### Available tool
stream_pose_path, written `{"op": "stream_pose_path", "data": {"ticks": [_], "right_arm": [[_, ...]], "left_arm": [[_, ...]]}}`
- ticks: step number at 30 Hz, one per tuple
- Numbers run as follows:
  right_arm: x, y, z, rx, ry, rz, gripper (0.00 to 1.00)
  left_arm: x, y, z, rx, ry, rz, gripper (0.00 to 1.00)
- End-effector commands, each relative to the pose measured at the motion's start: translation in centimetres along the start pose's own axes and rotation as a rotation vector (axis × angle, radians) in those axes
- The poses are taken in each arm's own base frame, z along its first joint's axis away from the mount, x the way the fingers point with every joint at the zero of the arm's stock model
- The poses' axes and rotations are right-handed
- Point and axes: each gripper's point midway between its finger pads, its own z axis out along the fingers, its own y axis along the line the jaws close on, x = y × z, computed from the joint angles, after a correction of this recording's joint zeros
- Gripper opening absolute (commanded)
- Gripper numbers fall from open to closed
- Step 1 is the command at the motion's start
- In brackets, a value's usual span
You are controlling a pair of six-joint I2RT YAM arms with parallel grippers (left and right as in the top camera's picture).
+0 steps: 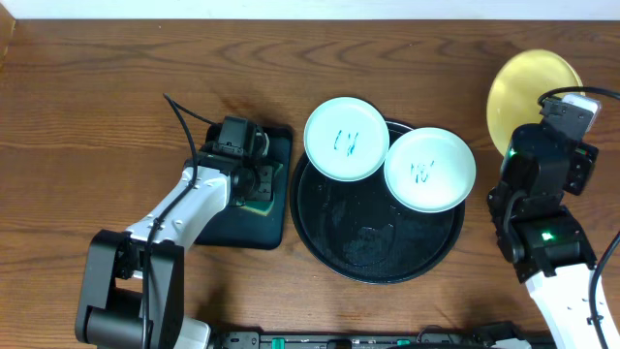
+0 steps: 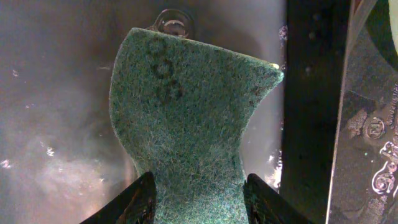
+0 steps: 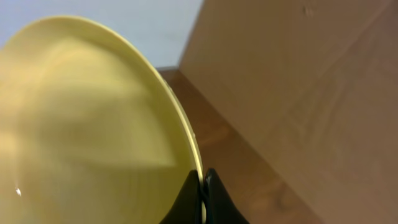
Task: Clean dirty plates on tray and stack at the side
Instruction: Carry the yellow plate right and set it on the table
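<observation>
Green scouring pad: lying between the left gripper's parted jaws on the rectangular tray, apparently readied for wiping. Yellow plate: rim clamped by the right gripper near the counter's far right corner, likely for stacking. Two scribbled mint plates rest on the round tray's far rim, mid-counter.

Left wrist view: green scouring pad lies between the parted fingers of the left gripper. The pad's lower end and the finger bases are cut by the bottom edge.

Overhead: pad almost all under that gripper.

Right wrist view: yellow plate is blurred and cut off left and below. Its rim is nipped in the right gripper.

Overhead: plate's rim nearest that gripper is hidden behind it. Marks on mint plate A, left gripper's side, and mint plate B, right gripper's side, are too small to read.
</observation>
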Motion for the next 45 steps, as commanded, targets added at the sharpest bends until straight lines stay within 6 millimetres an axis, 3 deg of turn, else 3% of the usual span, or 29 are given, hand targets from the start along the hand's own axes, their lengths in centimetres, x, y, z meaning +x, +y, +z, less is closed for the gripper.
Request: {"op": "stream_pose_path", "data": {"ticks": [1, 2, 7, 15, 23, 32, 36, 38, 40, 42, 45], "right_arm": [[1.8, -1.4, 1.2, 0.063, 0.079, 0.093, 0.01], [3.6, -1.7, 1.8, 0.074, 0.144, 0.165, 0.01], [8.4, -2.1, 4.1, 0.073, 0.338, 0.353, 0.01], [14.4, -2.3, 7.8, -0.017, 0.61, 0.609, 0.01], [19.2, -3.6, 9.5, 0.043, 0.771, 0.648, 0.01], [23.5, -2.3, 10.1, 0.069, 0.913, 0.596, 0.01], [24.5, -1.9, 10.2, 0.074, 0.947, 0.581, 0.01], [24.4, -1.8, 10.4, 0.069, 0.938, 0.587, 0.1], [23.5, -0.9, 10.8, 0.0, 0.916, 0.596, 0.29], [22.0, 0.9, 11.1, -0.149, 0.883, 0.596, 0.37], [19.0, 4.6, 10.8, -0.451, 0.817, 0.595, 0.42]], "left_arm": [[0.8, 0.0, 0.6, 0.005, 0.031, -0.007, 0.47], [0.8, 0.0, 0.6, 0.005, 0.031, -0.007, 0.47], [0.8, 0.0, 0.6, 0.004, 0.031, -0.007, 0.47], [0.8, 0.0, 0.6, 0.005, 0.031, -0.007, 0.46], [1.2, 0.1, 0.8, 0.003, 0.035, -0.007, 0.45], [1.0, 0.2, 0.8, -0.003, 0.028, -0.006, 0.45], [0.9, 0.2, 0.8, -0.006, 0.023, -0.006, 0.45], [0.9, 0.2, 0.8, -0.006, 0.023, -0.006, 0.45], [0.9, 0.2, 0.8, -0.006, 0.022, -0.006, 0.45], [0.9, 0.2, 0.8, -0.006, 0.022, -0.006, 0.45], [0.9, 0.2, 0.8, -0.006, 0.022, -0.006, 0.45]]}}
